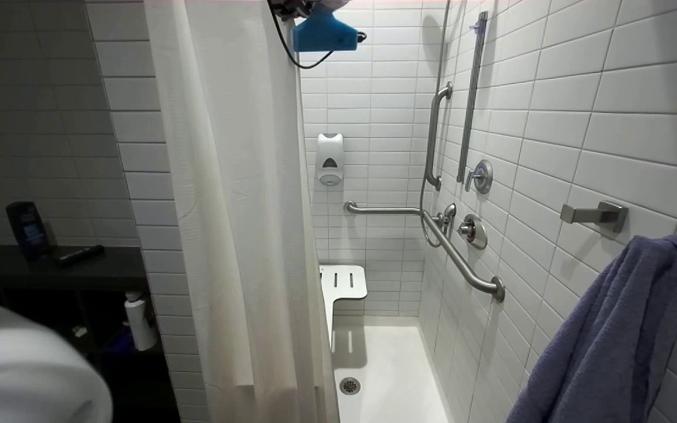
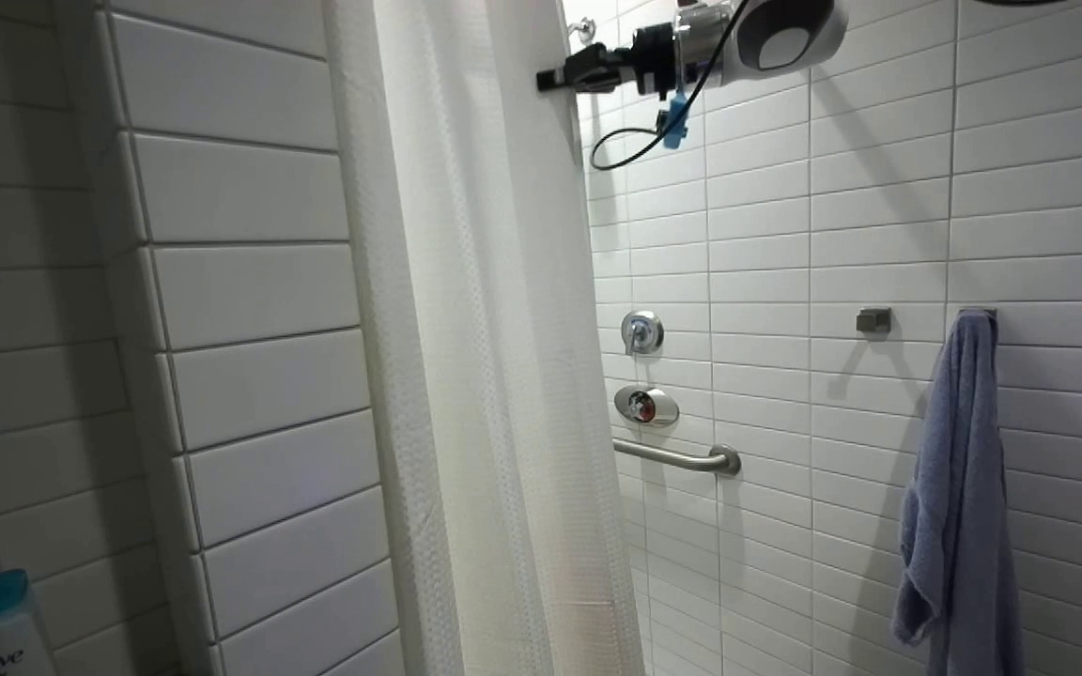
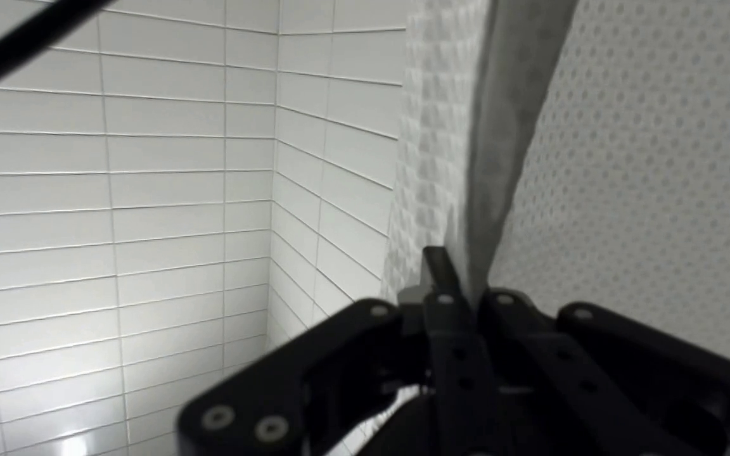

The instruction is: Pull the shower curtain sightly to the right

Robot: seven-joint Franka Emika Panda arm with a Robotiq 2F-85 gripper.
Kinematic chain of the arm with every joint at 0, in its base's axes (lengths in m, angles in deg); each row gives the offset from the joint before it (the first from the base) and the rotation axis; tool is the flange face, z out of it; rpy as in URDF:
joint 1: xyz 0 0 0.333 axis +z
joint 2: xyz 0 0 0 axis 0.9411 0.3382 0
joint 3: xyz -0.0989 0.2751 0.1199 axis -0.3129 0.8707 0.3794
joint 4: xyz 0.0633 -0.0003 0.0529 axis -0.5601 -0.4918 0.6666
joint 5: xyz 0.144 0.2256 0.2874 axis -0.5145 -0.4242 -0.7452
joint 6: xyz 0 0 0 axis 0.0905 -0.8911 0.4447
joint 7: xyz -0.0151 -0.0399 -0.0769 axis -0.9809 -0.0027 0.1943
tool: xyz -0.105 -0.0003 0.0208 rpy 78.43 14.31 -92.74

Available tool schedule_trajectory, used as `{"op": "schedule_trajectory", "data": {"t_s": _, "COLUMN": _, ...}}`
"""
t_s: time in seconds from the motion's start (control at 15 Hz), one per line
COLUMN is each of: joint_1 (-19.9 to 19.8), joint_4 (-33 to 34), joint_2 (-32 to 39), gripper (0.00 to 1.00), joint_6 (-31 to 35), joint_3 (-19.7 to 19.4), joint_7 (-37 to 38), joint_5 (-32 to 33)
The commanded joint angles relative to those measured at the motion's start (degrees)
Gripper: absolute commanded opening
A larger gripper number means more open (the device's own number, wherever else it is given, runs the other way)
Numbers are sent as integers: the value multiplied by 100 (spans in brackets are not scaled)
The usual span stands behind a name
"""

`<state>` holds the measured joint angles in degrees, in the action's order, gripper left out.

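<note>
The shower curtain (image 1: 238, 205) hangs in soft vertical folds at the left side of the shower opening; it also shows in an exterior view (image 2: 494, 357). My gripper (image 2: 555, 81) is at the curtain's right edge, high up, with the arm reaching in from the right. In the wrist view the fingers (image 3: 476, 294) are close together with a fold of the curtain (image 3: 650, 164) pinched between them. In an exterior view only the wrist's blue part (image 1: 325, 32) shows clearly at the top edge; the fingertips are hidden there.
Steel grab bars (image 1: 462, 264) and valves line the right tiled wall. A blue-grey towel (image 1: 615, 335) hangs from a hook. A white slatted seat (image 1: 350, 282) is partly behind the curtain. A dark shelf (image 1: 97, 261) with bottles stands left. A black cable (image 2: 616, 167) loops below the wrist.
</note>
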<state>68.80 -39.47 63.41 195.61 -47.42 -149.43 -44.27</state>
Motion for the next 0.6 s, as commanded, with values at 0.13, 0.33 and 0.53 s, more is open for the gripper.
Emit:
{"op": "schedule_trajectory", "data": {"t_s": 0.13, "joint_1": -159, "joint_4": 455, "joint_2": 305, "gripper": 1, "joint_6": 65, "joint_3": -180, "joint_7": 45, "joint_5": -282}}
{"op": "schedule_trajectory", "data": {"t_s": 0.33, "joint_1": -226, "joint_4": 546, "joint_2": 392, "gripper": 1, "joint_6": 185, "joint_3": -250, "joint_7": 27, "joint_5": -507}}
{"op": "schedule_trajectory", "data": {"t_s": 0.53, "joint_1": -269, "joint_4": 624, "joint_2": 465, "gripper": 1, "joint_6": 403, "joint_3": -293, "joint_7": 11, "joint_5": -804}}
